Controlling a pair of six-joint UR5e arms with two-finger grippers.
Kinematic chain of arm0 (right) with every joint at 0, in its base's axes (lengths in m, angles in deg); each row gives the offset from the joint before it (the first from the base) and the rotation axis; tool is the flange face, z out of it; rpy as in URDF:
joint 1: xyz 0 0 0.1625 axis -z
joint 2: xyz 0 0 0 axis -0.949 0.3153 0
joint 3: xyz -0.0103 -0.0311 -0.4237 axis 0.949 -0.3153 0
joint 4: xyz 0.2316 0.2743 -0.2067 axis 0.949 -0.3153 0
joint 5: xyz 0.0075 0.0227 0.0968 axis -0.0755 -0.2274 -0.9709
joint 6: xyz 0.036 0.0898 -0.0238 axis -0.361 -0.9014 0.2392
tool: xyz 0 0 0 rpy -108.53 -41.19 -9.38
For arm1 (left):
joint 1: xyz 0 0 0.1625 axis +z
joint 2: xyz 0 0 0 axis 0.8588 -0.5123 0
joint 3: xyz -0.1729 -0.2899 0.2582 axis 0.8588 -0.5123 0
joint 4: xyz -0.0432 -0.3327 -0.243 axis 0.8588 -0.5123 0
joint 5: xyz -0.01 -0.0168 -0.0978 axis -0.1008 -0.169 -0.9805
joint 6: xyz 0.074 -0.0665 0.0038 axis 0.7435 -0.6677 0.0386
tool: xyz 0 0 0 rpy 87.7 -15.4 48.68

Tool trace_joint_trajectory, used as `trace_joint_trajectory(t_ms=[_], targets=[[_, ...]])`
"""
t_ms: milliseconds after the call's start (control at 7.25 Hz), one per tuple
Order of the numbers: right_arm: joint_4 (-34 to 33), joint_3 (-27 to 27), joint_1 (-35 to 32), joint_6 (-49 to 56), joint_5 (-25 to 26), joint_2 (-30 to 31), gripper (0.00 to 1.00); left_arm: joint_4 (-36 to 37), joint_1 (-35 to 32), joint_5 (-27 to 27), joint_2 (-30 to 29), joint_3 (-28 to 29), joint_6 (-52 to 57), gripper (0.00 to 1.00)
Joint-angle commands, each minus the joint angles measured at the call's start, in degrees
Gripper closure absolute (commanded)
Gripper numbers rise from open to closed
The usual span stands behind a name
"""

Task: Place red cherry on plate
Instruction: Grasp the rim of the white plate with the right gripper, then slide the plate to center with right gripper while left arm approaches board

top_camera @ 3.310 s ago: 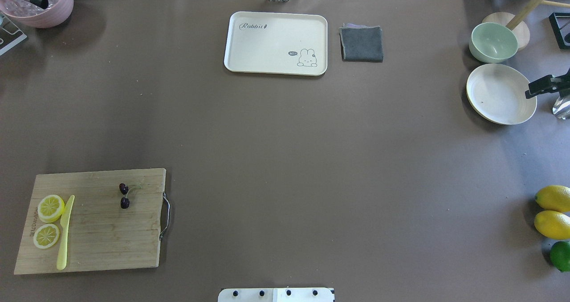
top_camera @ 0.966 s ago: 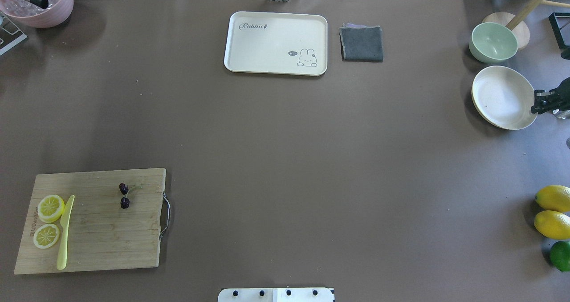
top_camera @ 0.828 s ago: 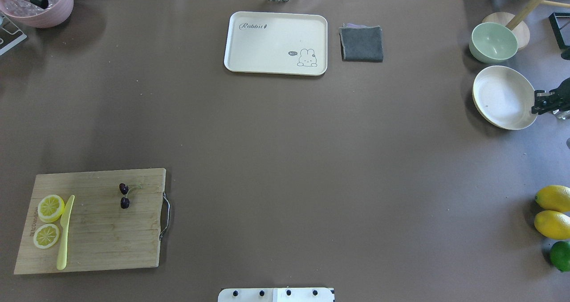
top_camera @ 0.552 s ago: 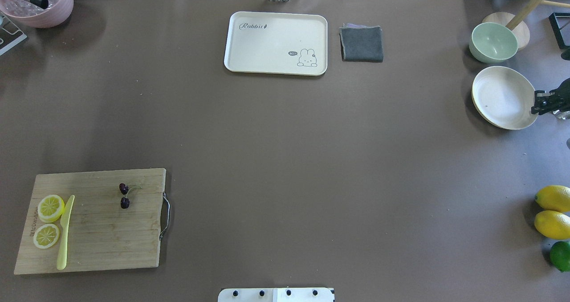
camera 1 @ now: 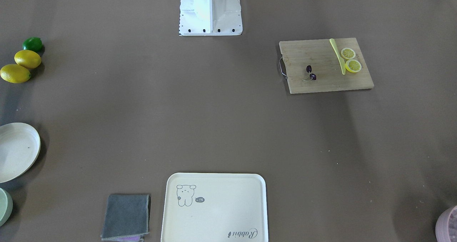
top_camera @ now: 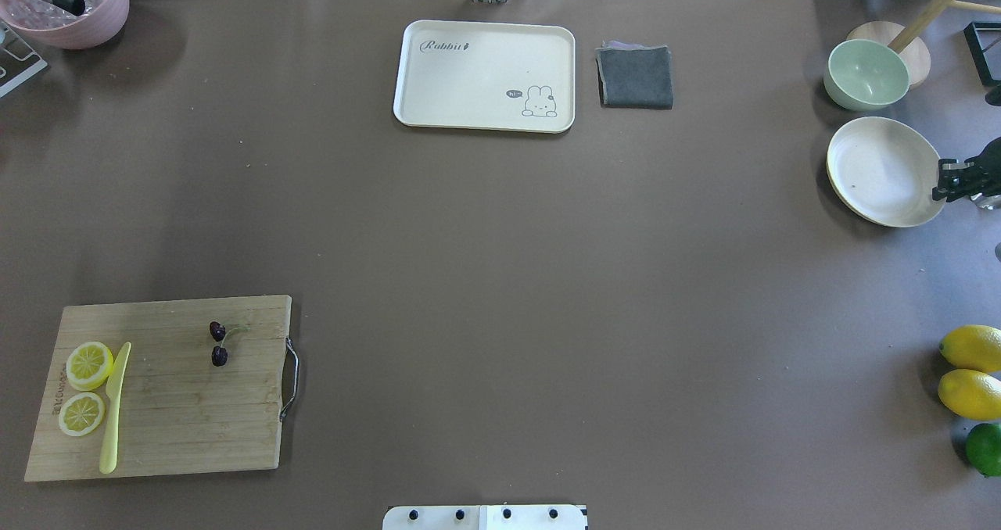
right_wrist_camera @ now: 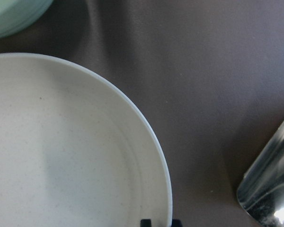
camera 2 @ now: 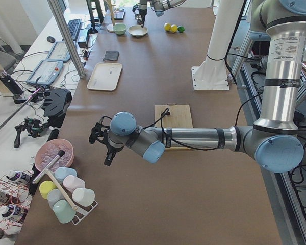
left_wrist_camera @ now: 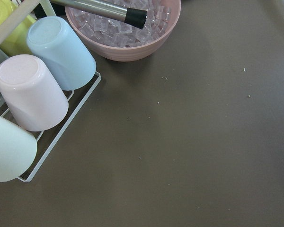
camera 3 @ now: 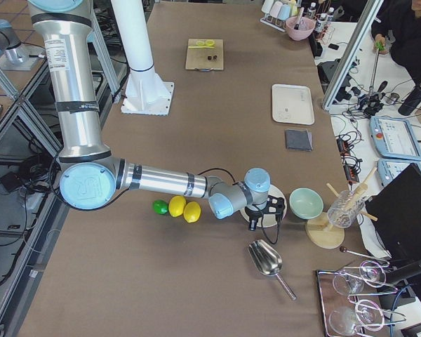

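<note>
Your right gripper [top_camera: 941, 188] is closing on the plate [top_camera: 876, 166] rim, far from the cutting board [top_camera: 172, 420]. The red cherry [top_camera: 218, 344] sits there, nearer your left gripper [camera 2: 103, 143], which is open.

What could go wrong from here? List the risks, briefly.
1. The right tool is closing on the plate only at its rim, so the plate may slip or swing into the green bowl close beside it.
2. The cherry lies on the board far across the table. That probably means a long carry on that thin grip.
3. The left tool hangs near the ice bowl and cups; a careless swing could knock them.
</note>
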Motion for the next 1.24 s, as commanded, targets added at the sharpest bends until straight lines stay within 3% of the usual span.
trace_joint_trajectory(t_ms=[0,138,414,828,1103], targets=[[0.0,-0.06,0.09,0.0,-0.05,0.09,0.87,0.0,0.0,0.0,-0.14,0.04,0.0,0.02],[0.09,0.03,0.0,0.0,-0.14,0.26,1.0,0.0,0.0,0.0,-0.15,-0.05,0.0,0.02],[0.09,0.29,0.09,0.17,-0.23,0.26,1.0,0.0,0.0,0.0,-0.23,-0.14,0.0,0.02],[1.31,0.99,-2.18,0.0,-12.05,0.09,1.0,0.0,0.0,0.0,-0.41,-0.14,-0.09,0.02],[1.32,2.74,-2.29,-0.09,-15.42,-1.66,1.0,0.0,0.0,0.0,-0.5,-0.05,0.0,0.02]])
